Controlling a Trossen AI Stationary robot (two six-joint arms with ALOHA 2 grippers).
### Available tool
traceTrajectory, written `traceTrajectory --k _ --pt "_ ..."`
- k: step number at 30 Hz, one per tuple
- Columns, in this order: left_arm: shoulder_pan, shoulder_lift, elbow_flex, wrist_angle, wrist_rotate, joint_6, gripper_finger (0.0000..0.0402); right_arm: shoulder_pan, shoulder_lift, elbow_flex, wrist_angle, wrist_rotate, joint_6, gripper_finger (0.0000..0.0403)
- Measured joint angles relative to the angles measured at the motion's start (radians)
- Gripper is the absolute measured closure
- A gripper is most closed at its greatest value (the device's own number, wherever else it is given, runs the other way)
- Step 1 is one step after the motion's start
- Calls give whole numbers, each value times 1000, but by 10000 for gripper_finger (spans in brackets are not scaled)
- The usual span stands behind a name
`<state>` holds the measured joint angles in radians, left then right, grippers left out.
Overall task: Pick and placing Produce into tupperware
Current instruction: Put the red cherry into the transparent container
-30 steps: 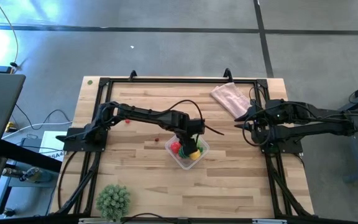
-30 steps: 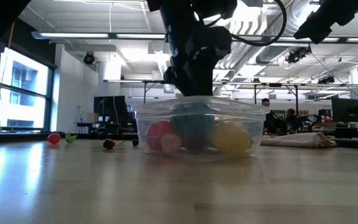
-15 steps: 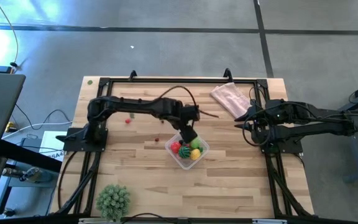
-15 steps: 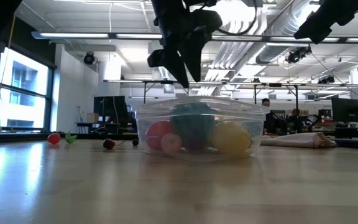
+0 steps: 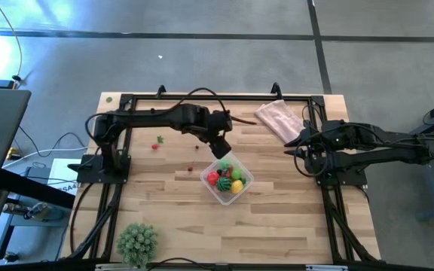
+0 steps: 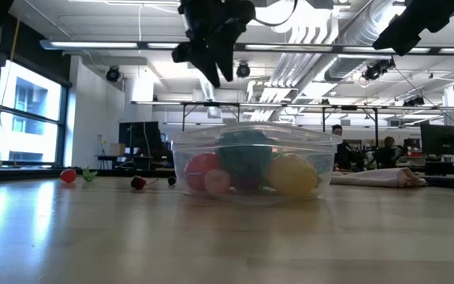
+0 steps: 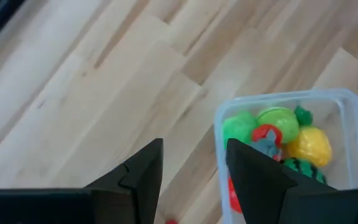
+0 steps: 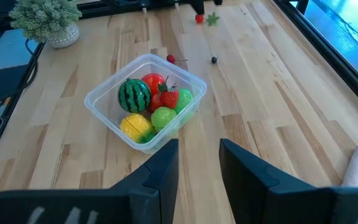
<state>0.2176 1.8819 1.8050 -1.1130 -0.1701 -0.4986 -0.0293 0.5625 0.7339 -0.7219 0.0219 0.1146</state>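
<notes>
Beside the tupperware point(image 5: 229, 181), a spiky plant point(image 5: 138, 242); left hand point(image 5: 221, 147) parted, empty.

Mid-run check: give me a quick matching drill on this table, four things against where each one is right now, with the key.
Things:
1. striped melon
2. pink cloth
3. spiky ball plant
4. left gripper

Places:
A. near the table's front left corner
B. inside the tupperware
C. in the air behind the tupperware, empty
D. at the table's back edge, right side

Pairs: 1-B, 2-D, 3-A, 4-C
</notes>
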Motion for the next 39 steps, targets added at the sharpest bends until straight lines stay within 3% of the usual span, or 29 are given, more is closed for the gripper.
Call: traceTrajectory --k 11,23,27,33,39 --pt "-7 -48 0 -215 -58 -237 236 0 0 0 0 0 0 297" --pt "-88 -110 -14 -294 -177 -300 236 0 0 0 0 0 0 297" --pt "-113 -198 -145 -233 -171 -358 236 0 0 0 0 0 0 297" --pt "-152 -373 -490 52 -100 -527 236 0 0 0 0 0 0 297" --pt "-192 -439 -703 197 -71 -638 236 0 0 0 1 0 1 297"
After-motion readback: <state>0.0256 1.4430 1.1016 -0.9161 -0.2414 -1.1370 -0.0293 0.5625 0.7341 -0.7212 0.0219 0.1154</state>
